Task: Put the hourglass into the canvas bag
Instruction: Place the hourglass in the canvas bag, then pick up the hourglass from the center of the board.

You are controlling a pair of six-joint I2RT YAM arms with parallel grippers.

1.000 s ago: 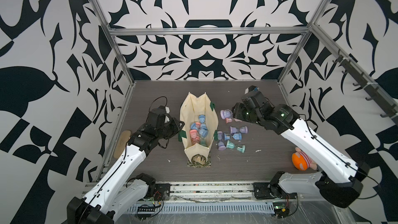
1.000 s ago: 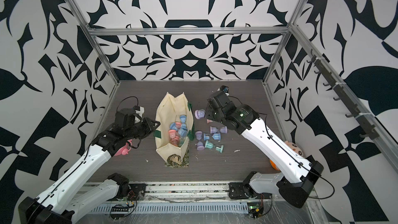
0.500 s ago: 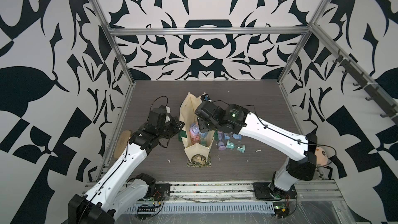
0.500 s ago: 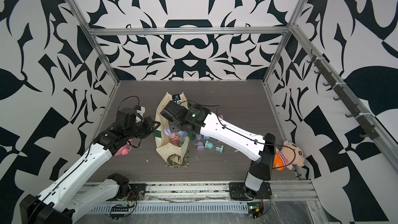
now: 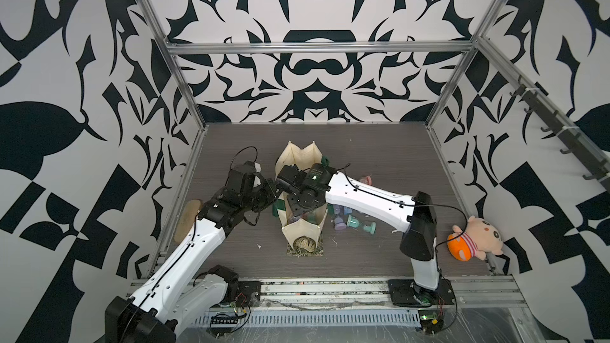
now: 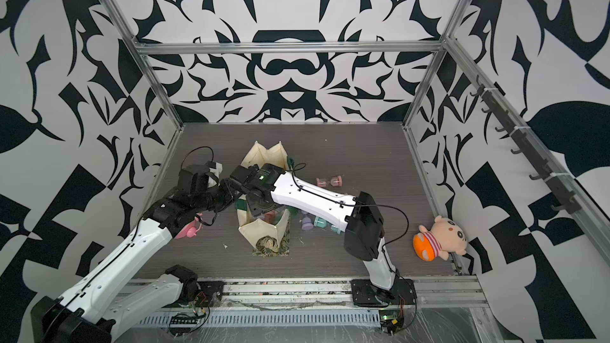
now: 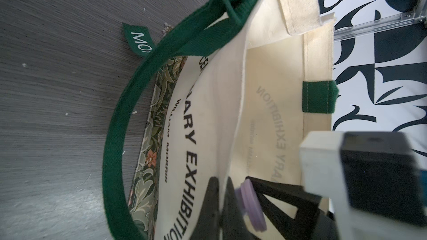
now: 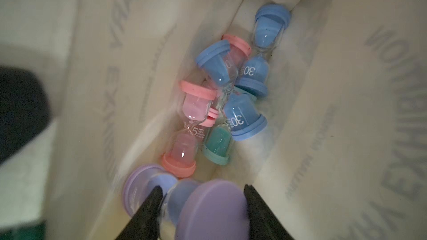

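The cream canvas bag (image 5: 298, 156) (image 6: 265, 156) lies on the table with its mouth held up. My left gripper (image 7: 220, 181) (image 5: 272, 189) is shut on the bag's near rim, with the cloth pinched between its fingers. My right gripper (image 8: 203, 188) is shut on a purple hourglass (image 8: 208, 206) (image 7: 251, 206) just inside the bag's mouth. In both top views its wrist (image 5: 307, 186) (image 6: 260, 181) covers the opening and hides its fingers. Several blue, pink and teal hourglasses (image 8: 231, 93) lie at the bottom of the bag.
Loose hourglasses (image 5: 353, 222) lie on the table right of the bag, and a pink one (image 6: 330, 181) lies farther back. A plush toy (image 5: 475, 239) sits at the right wall. The green handle (image 7: 138, 111) loops out over the table.
My right arm swung left from the loose hourglasses to the bag, carrying the purple hourglass into its mouth. My left gripper stayed shut on the bag's rim.
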